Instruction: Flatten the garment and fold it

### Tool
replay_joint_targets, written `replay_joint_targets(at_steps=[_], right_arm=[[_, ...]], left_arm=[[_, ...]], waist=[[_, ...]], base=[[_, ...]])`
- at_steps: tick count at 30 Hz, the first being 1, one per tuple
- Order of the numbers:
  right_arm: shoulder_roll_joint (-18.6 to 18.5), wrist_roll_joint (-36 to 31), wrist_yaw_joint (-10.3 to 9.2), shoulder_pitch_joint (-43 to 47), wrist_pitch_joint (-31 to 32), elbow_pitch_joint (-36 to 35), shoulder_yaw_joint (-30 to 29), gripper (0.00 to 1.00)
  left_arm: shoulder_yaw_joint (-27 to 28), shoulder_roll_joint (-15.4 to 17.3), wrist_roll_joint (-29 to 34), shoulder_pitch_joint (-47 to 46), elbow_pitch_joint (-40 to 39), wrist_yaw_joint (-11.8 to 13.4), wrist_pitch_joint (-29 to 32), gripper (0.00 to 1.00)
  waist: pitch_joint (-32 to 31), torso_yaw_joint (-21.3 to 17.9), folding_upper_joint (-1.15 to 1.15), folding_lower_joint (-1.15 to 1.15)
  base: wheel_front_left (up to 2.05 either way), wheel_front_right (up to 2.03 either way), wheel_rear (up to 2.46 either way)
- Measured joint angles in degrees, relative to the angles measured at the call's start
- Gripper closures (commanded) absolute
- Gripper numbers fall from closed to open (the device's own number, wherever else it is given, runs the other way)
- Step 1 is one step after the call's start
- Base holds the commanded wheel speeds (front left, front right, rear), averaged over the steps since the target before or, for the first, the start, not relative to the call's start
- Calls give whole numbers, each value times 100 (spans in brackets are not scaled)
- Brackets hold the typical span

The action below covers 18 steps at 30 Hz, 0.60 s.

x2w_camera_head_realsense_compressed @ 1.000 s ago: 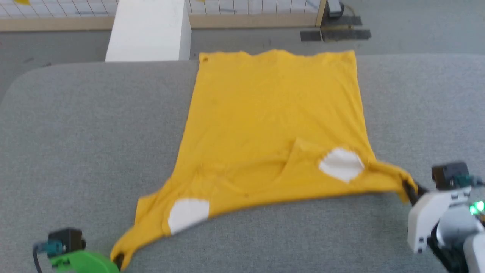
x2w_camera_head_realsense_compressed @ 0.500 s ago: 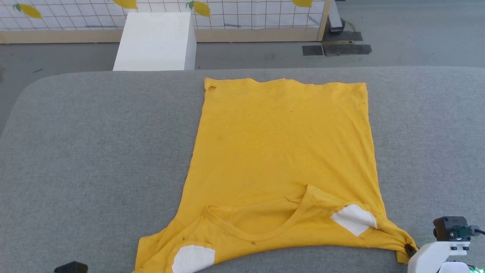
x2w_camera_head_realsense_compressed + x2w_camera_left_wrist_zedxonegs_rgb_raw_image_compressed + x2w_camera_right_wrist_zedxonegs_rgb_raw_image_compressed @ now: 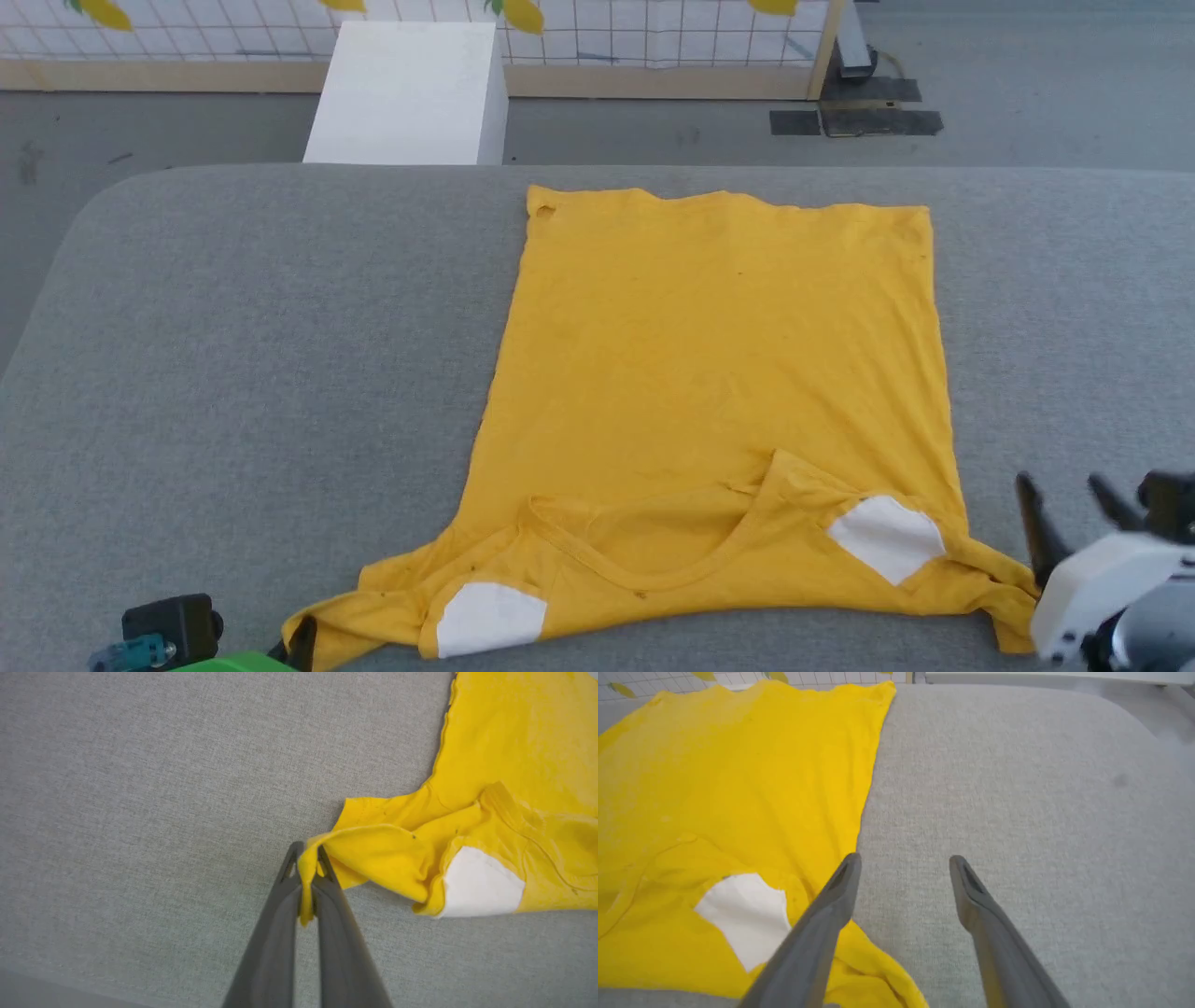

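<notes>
I judge that the flattening step is almost done. At the near left, the left gripper (image 3: 307, 858) is closed tightly on the tip of one sleeve of the mustard-yellow T-shirt (image 3: 719, 373). At the near right, the right gripper (image 3: 903, 863) is wide apart and holds nothing, just beside the other sleeve. The soft cotton shirt lies on the grey woven table (image 3: 233, 373), collar near, hem far. The body is smooth, but the sleeves are crumpled around the white patches (image 3: 887, 539). The next move probably calls for spreading both sleeves flat before folding.
</notes>
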Motion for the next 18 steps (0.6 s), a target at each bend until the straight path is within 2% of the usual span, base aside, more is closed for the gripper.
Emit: replay_joint_targets(at_steps=[5, 10, 15, 18], right_arm=[[-174, 20, 1, -776, -780, 75, -11, 0], [-501, 211, 0, -1972, -1349, 818, -75, 0], [-912, 208, 0, -3219, -1360, 1866, -230, 0], [-1180, 116, 0, -3873, -1009, 2484, -398, 0]], left_arm=[[-124, -94, 55, -203, -13, -64, -116, 100], [-339, -172, 93, -471, -105, -154, -111, 100], [-580, -332, 98, -817, -202, -305, -160, 100], [-699, -444, 108, -1049, -216, -401, -222, 100]], waist=[[118, 151, 0, 0], [318, 372, 0, 0], [627, 654, 0, 0], [852, 838, 0, 1]], base=[[0, 0, 0], [0, 0, 0], [0, 0, 0], [0, 0, 0]])
